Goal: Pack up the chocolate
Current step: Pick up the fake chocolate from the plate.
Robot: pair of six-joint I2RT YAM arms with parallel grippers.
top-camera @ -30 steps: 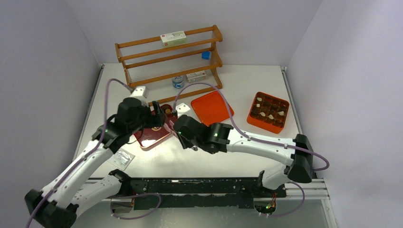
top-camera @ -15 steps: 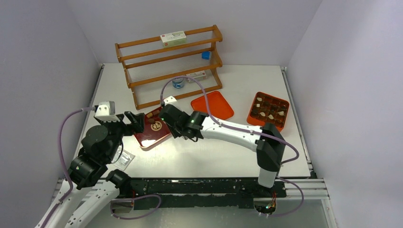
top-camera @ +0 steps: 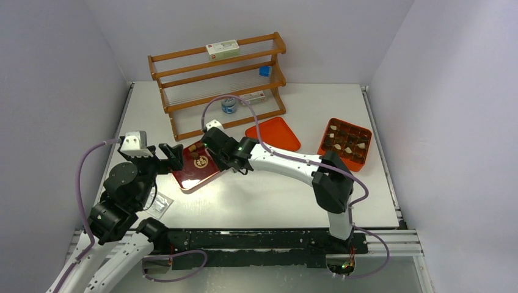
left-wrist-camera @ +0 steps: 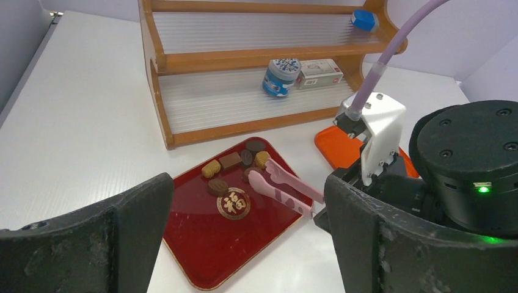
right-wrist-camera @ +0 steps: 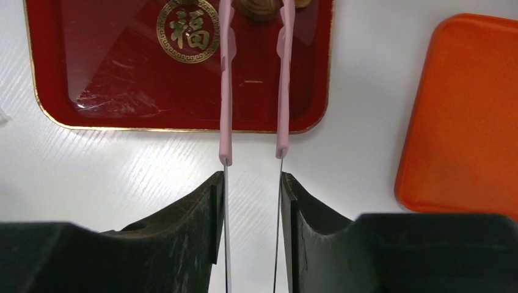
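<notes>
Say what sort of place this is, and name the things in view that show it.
Probably a robotics lab test cell: two robot arms bolted at a white table's edge, plain walls boxing it in, and staged props: a wooden rack and a red tray of chocolates.

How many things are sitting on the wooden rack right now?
4: a white carton on the top shelf, a blue object on the middle shelf, and a blue-and-white jar beside a small white box on the bottom shelf. Nothing looks hidden.
</notes>
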